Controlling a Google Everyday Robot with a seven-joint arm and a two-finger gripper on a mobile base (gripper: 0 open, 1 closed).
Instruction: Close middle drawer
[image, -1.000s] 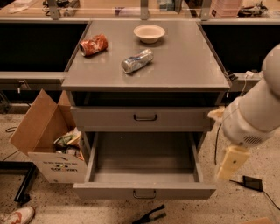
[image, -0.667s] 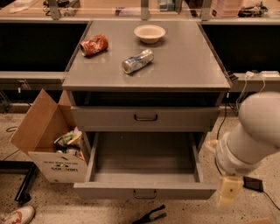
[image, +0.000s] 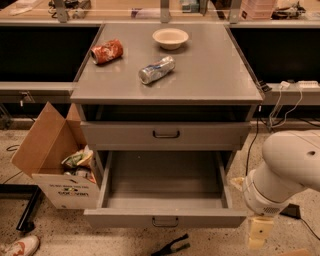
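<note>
The middle drawer is pulled far out of the grey cabinet. Its inside is empty and a small dark loop handle sits at the centre of its front. Above it, the top drawer has its front nearly flush with the cabinet, under a dark gap. The lowest drawer is hidden below the open one. My gripper hangs low at the end of the white arm, just right of the open drawer's front right corner and apart from it.
On the cabinet top lie a red can, a silver can and a white bowl. An open cardboard box with rubbish stands on the floor at the left. A black tool lies in front of the drawer. Cables hang at the right.
My arm has moved down, and the gripper now sits lower, near the floor beside the drawer's front corner. The drawer has not moved.
</note>
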